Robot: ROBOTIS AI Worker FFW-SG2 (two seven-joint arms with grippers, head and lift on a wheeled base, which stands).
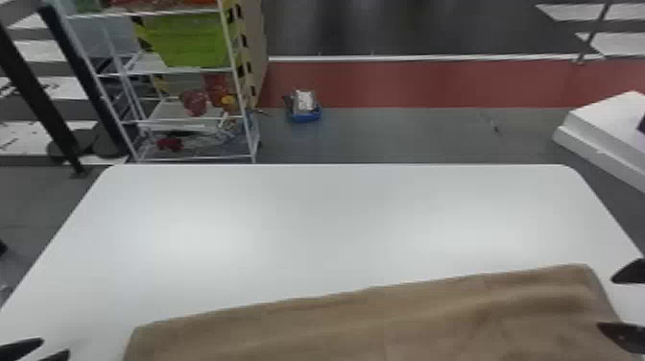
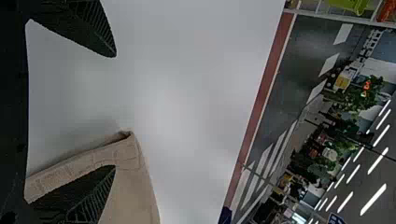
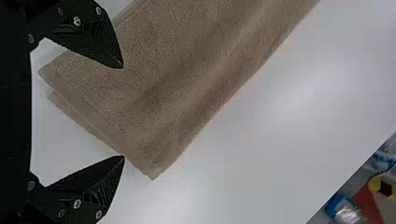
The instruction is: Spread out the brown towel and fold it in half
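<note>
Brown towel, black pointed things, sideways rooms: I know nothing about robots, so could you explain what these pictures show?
You are looking through a two-armed robot's cameras. The head view looks forward and down from its head; the other two views come from its wrists and are turned on their side. The black points are finger pairs, its hands: the left gripper and the right gripper. On the white table lies the brown towel, with two layers showing at one end. Nothing is held: both grippers are open, one near each end of the towel.
</note>
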